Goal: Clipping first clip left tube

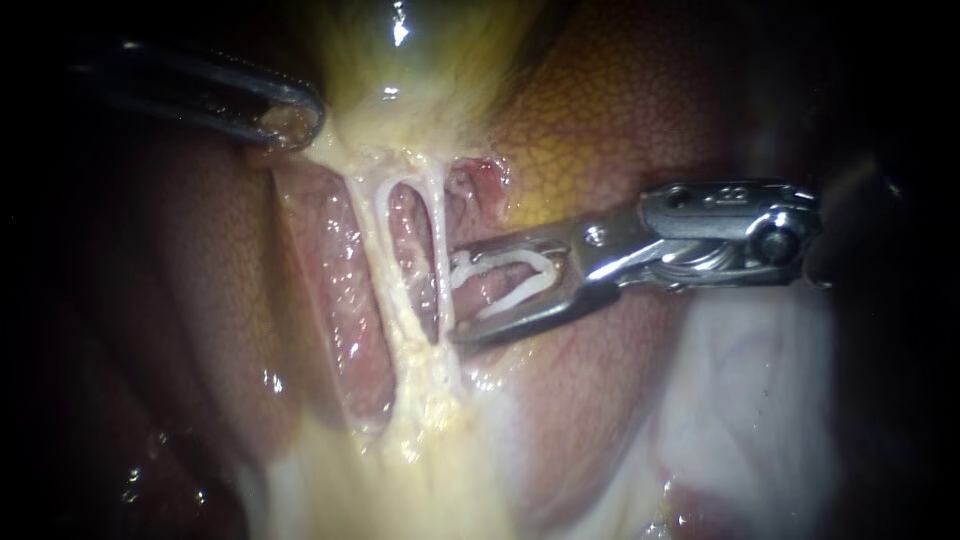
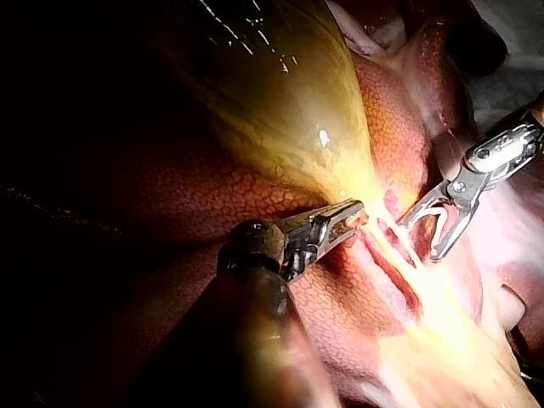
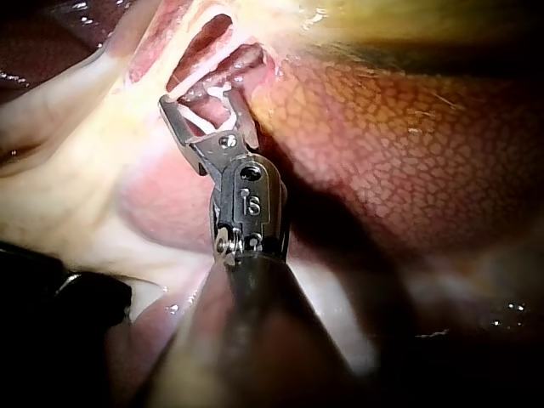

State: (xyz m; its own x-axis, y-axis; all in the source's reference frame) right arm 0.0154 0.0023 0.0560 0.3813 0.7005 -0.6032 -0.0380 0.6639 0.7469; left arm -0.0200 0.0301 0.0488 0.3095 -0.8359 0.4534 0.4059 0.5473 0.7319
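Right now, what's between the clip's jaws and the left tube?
In the endoscope view, the right tube and red tissue lie between my right instrument, holding the clip, and the left tube.

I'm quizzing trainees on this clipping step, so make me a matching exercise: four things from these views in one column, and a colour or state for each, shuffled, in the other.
Things:
1. left instrument
2. right instrument
3. clip
4. gallbladder

Colour or state:
A. white, V-shaped
B. yellow-green, glossy
C. jaws shut on the gallbladder's pale end
D. jaws wide apart, holding the clip

Pairs: 1-C, 2-D, 3-A, 4-B.
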